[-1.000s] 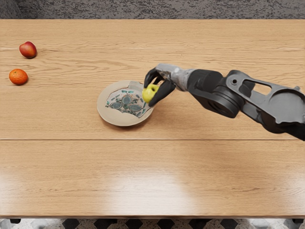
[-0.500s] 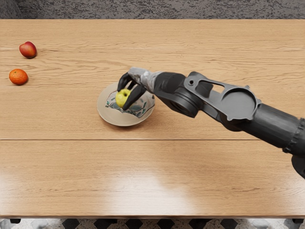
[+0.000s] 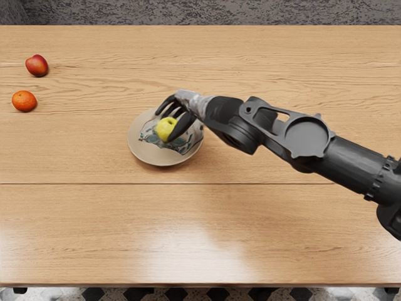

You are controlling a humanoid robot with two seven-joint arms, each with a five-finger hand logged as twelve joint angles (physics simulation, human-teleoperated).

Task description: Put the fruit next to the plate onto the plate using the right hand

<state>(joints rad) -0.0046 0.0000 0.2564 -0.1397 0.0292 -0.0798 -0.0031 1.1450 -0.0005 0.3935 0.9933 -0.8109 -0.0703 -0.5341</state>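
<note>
A yellow-green apple (image 3: 165, 128) lies on the patterned plate (image 3: 145, 149), at about its middle. My right hand (image 3: 173, 116) hovers just over the apple, its arm (image 3: 301, 138) reaching in from the right edge. The dark fingers (image 3: 165, 105) are spread above the fruit and the thumb stands at its right side, so the grip looks loosened. Whether a fingertip still touches the apple I cannot tell. The left arm does not show.
A red apple (image 3: 37, 65) and an orange (image 3: 24, 100) lie at the far left of the wooden table (image 3: 200, 219), well away from the plate. The table's front edge runs along the bottom of the view.
The right hand carried the apple leftward from the plate's right rim to over the plate. In the last half second the fingers spread and the apple settled on the plate.
</note>
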